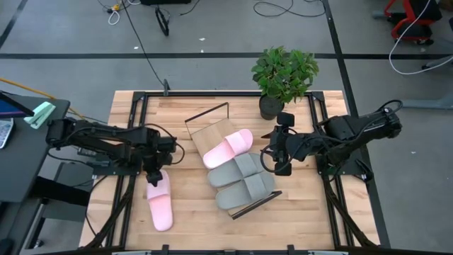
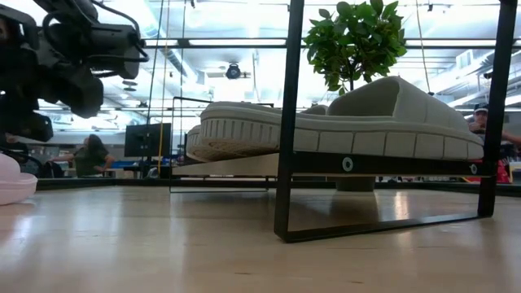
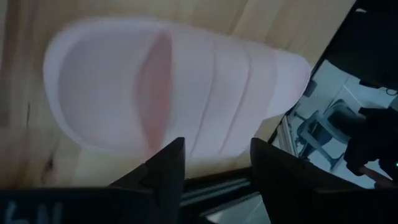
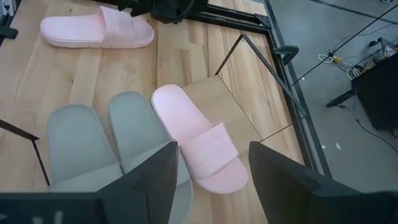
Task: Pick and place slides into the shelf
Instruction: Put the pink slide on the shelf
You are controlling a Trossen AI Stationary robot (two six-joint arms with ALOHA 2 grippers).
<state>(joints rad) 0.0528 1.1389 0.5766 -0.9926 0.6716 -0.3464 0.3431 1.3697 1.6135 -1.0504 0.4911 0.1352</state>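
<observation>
One light pink slide [image 1: 160,202] lies flat on the table near its left side; it also fills the left wrist view as the pink slide [image 3: 168,93]. My left gripper [image 1: 154,174] hangs open just above that slide's far, strap end, fingers pointing down. The shelf [image 1: 212,131] stands in the middle of the table. It carries the other pink slide [image 1: 228,147] and two grey slides [image 1: 237,170] [image 1: 245,191] side by side. My right gripper [image 1: 280,160] is open and hovers beside the shelf's right side. Its wrist view looks over the shelved pink slide [image 4: 199,140].
A potted plant [image 1: 283,74] stands at the table's far edge, just beyond my right gripper. The shelf's black wire frames [image 1: 207,113] [image 1: 258,202] rise at both of its ends. Bare wood lies between the loose pink slide and the shelf. People show in the room behind.
</observation>
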